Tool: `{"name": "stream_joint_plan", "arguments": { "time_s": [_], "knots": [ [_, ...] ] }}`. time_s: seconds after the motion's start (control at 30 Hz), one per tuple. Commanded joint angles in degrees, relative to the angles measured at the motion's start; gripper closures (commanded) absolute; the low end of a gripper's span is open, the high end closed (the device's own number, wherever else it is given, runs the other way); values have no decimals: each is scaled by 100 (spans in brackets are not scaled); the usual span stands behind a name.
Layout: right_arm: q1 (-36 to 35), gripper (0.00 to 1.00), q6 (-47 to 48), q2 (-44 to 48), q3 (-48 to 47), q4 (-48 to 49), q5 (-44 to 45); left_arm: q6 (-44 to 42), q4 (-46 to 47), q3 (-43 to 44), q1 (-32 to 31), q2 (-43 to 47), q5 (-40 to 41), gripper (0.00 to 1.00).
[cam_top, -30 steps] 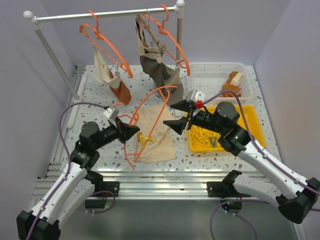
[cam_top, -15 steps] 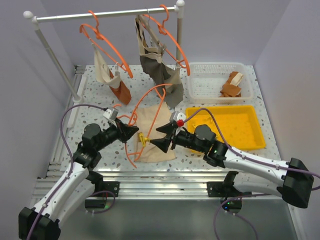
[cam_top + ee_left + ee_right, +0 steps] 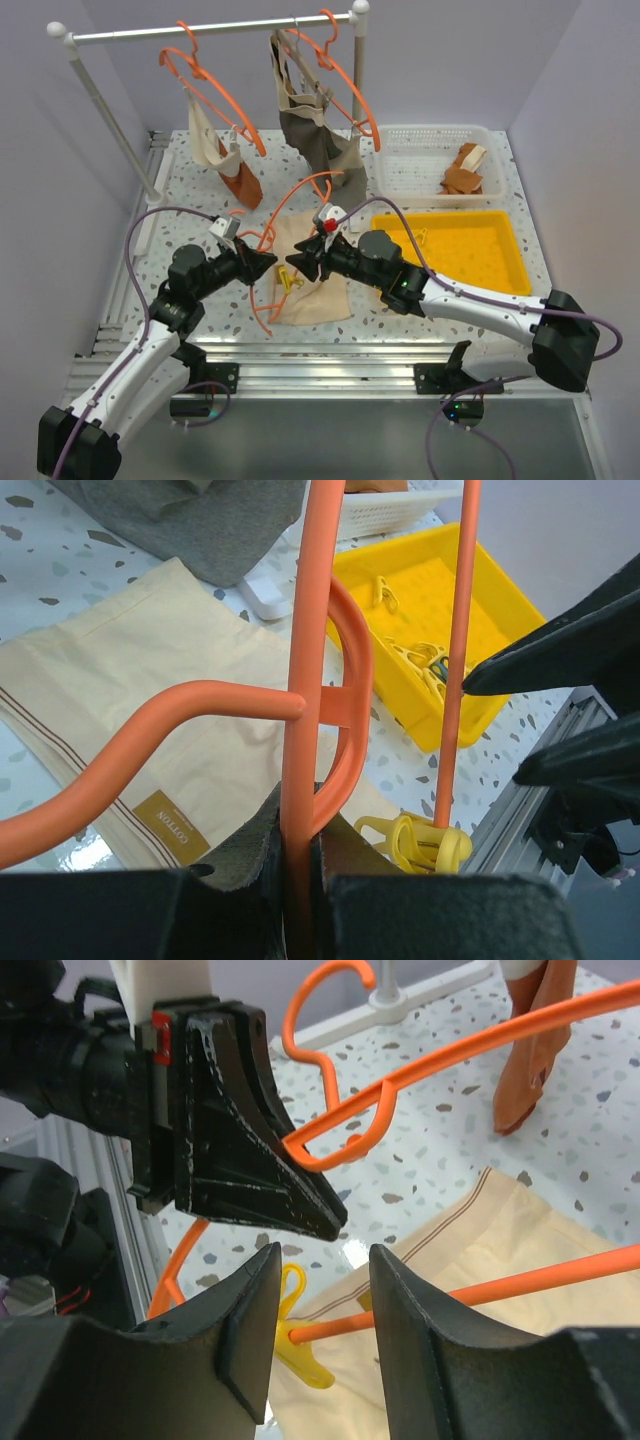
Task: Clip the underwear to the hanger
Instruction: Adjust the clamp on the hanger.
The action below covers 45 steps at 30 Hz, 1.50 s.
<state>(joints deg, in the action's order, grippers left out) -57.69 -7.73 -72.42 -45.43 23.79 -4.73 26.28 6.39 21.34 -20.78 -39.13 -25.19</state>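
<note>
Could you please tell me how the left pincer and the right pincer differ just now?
The left pincer is shut on the hanger; the right pincer is open and holds nothing. The left pincer sits at the left edge of the underwear; the right pincer hovers over the cloth itself. Both are close to the yellow clip on the hanger's thin bar.

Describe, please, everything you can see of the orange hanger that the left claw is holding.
The hanger is thin, bright orange and looks like smooth plastic: a rounded triangular loop with a curled hook and a small inner notch. The left claw is shut on it near the hook, holding it slanted over the cream underwear. A yellow clip sits on one thin bar, where the open right claw hovers.
</note>
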Motion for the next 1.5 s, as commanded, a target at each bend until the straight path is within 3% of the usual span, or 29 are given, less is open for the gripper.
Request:
{"name": "stream_joint_plan", "arguments": {
  "time_s": [0.0,0.2,0.33,0.47,0.67,1.07,1.23,1.47],
  "knots": [
    [-23,55,-18,-52,-352,-304,-141,-194,152,54,-32,38,102,100],
    [-14,38,-27,-176,-546,-867,-687,-211,134,45,-32,38,93,100],
    [-23,37,-62,-45,-310,-780,-476,-194,134,19,-32,107,181,100],
    [-58,38,-299,693,455,-428,-29,-194,81,-25,-32,204,444,100],
    [-67,37,-984,1450,1500,624,535,17,283,-157,-32,354,577,100],
    [-67,43,-1530,36,1678,2269,-10,70,380,-166,-32,170,436,100],
    [-67,47,-1591,-193,1581,2358,-45,35,380,-166,-32,143,445,100],
    [-76,45,-1513,-474,1493,2420,-36,26,389,-166,-32,134,392,100]
  ]
}}
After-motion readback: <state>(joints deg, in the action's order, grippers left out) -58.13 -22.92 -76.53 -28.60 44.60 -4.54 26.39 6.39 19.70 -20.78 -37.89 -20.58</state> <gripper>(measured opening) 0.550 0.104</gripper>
